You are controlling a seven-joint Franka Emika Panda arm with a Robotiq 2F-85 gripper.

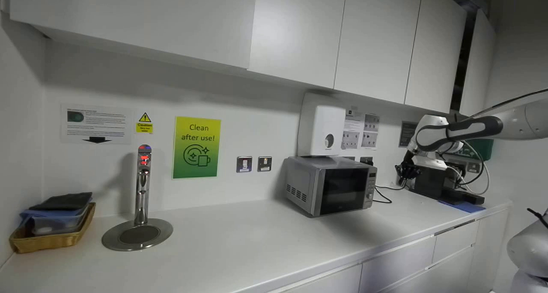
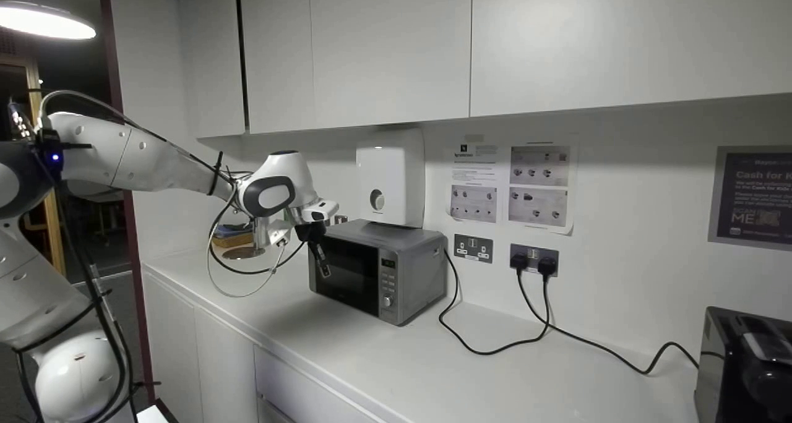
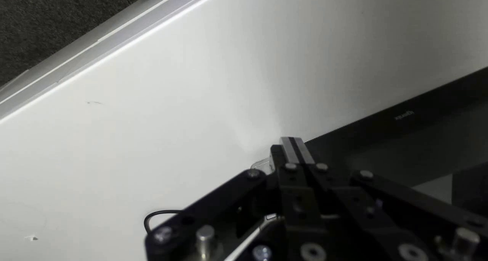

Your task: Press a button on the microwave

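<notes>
Here the outstretched arm (image 2: 147, 165) points its closed, empty pincer (image 3: 295, 145) downward near the microwave (image 2: 374, 273).

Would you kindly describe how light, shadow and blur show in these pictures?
In an exterior view, a soft shadow lies before the microwave; in an exterior view, the lamp glares white; in the wrist view, the counter has a pale sheen, and near parts of the gripper look soft.
</notes>
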